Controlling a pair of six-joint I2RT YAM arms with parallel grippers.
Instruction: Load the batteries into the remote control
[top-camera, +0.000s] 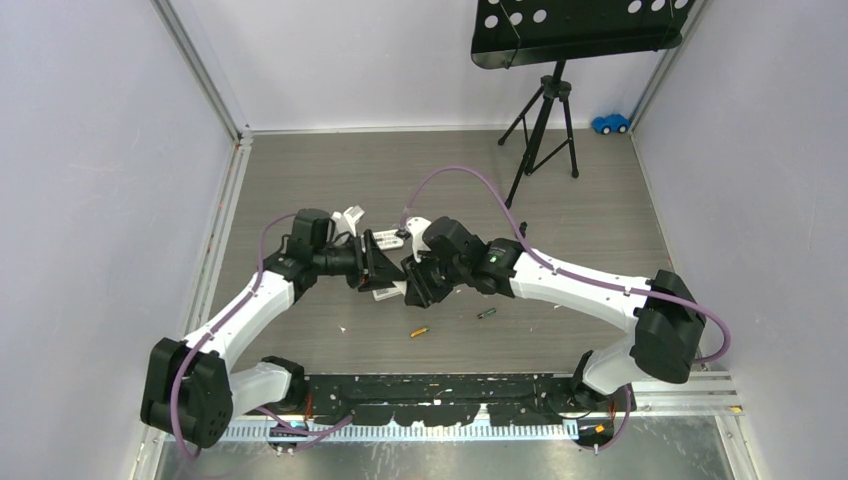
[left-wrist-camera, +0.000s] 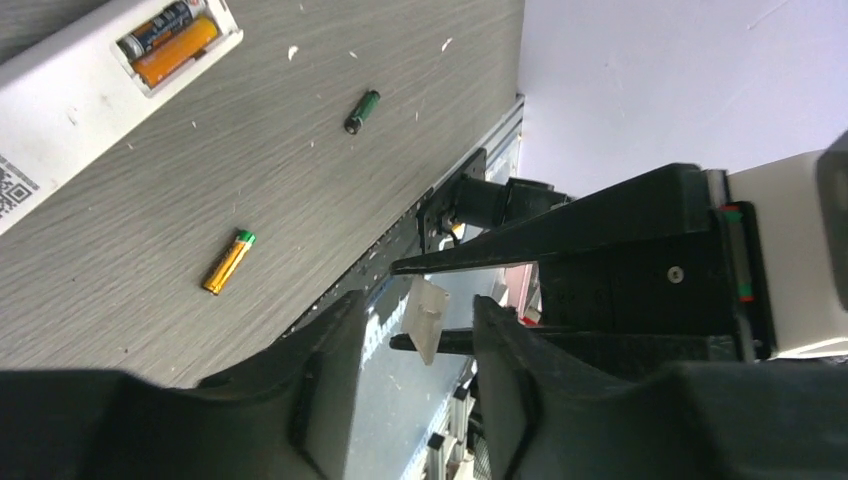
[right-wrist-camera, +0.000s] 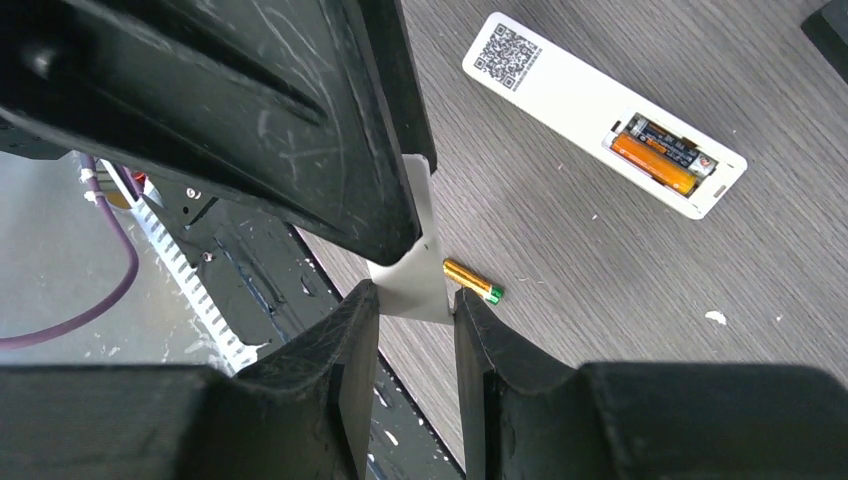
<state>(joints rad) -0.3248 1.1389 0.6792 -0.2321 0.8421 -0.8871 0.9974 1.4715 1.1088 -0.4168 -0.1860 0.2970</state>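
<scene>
Batteries (left-wrist-camera: 176, 50) number four: one orange cell (right-wrist-camera: 652, 163) and one dark cell (right-wrist-camera: 672, 143) sit in the long white rectangular remote (right-wrist-camera: 560, 95), back-up on your grey wood-grain surface (right-wrist-camera: 620, 300); one orange-gold battery (right-wrist-camera: 472, 279) and one green-black battery (left-wrist-camera: 362, 110) lie loose. Your right fingers (right-wrist-camera: 345, 390) clench one white plastic flap (right-wrist-camera: 412, 280); left fingers (left-wrist-camera: 325, 400) straddle it, released.

Remote control (left-wrist-camera: 70, 100) face-down, two batteries (left-wrist-camera: 172, 48) inside; orange battery (left-wrist-camera: 229, 262), green-black battery (left-wrist-camera: 362, 111) loose.

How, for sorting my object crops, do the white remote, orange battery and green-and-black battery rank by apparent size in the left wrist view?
1. white remote
2. orange battery
3. green-and-black battery: looks shorter, but may lie farther away, so unsure.
</scene>
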